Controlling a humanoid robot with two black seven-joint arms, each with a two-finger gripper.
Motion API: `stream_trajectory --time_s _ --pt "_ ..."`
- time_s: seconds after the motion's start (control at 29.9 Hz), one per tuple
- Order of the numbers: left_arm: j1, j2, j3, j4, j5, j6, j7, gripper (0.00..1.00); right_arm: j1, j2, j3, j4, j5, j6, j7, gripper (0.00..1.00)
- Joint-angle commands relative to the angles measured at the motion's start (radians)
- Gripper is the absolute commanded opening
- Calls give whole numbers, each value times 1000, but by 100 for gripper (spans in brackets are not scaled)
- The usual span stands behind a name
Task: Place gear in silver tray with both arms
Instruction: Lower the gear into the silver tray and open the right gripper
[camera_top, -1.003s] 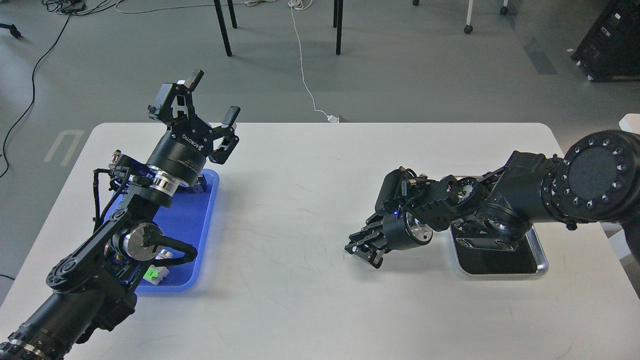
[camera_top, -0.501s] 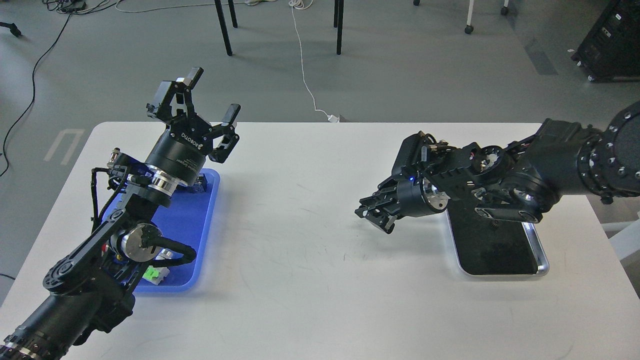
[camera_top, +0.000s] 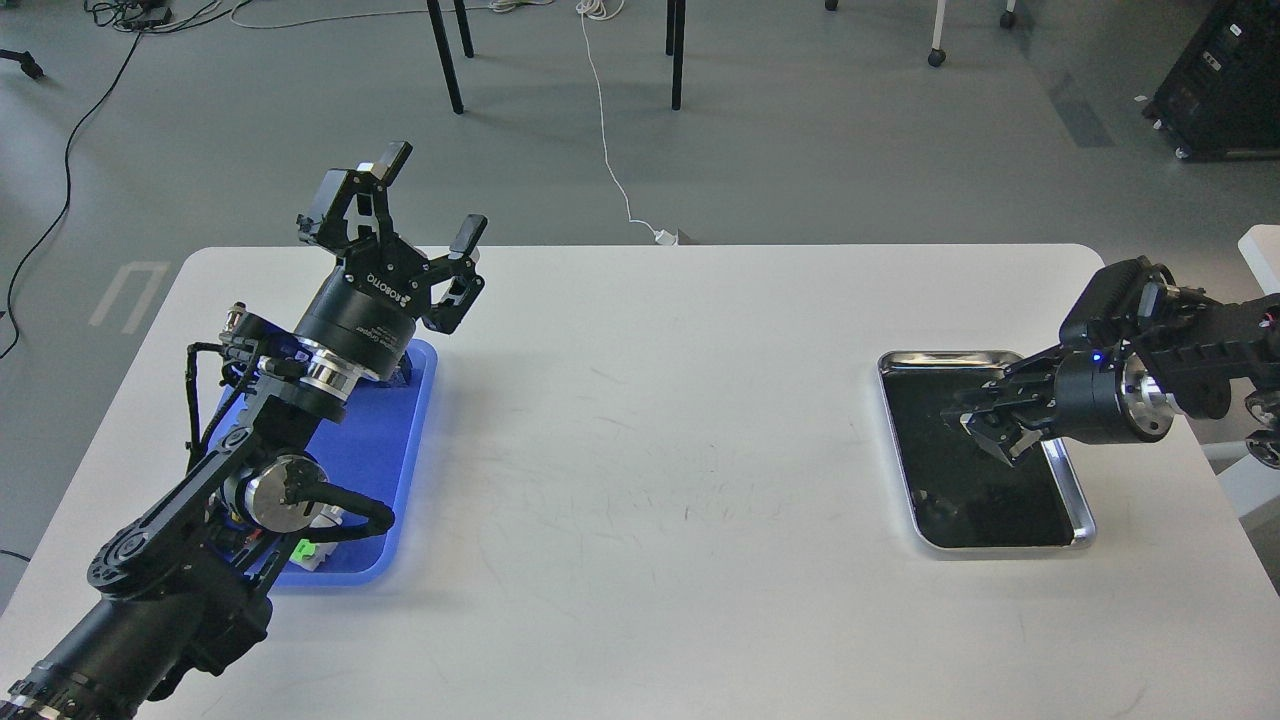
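Grippers apart, tray on the right

Left gripper (camera_top: 415, 215) is raised over the far end of the blue tray (camera_top: 400, 470), fingers spread wide, nothing between them. Right gripper (camera_top: 985, 425) hangs over the silver tray (camera_top: 1085, 520), pointing left; its dark fingers blur into the tray's black bottom, so I cannot tell its opening or load. The silver tray lies on the white table (camera_top: 640, 500), far from the blue one.

Right tool (camera_top: 985, 425) above silver tray (camera_top: 1075, 500) — left tool (camera_top: 420, 215) spread.
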Motion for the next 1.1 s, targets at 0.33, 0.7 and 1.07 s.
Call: stream_trajectory --time_s 0.33,0.7,1.07 --pt "7 -24 1 0 10 -3 1 98 -113 -1 11 -50 8 -9 0 17" --pt "7 -29 17 0 10 -6 12 98 -176 23 83 -66 11 -11 0 24" --pt "7 -29 17 0 10 -5 12 98 -176 39 86 -81 11 -12 0 72"
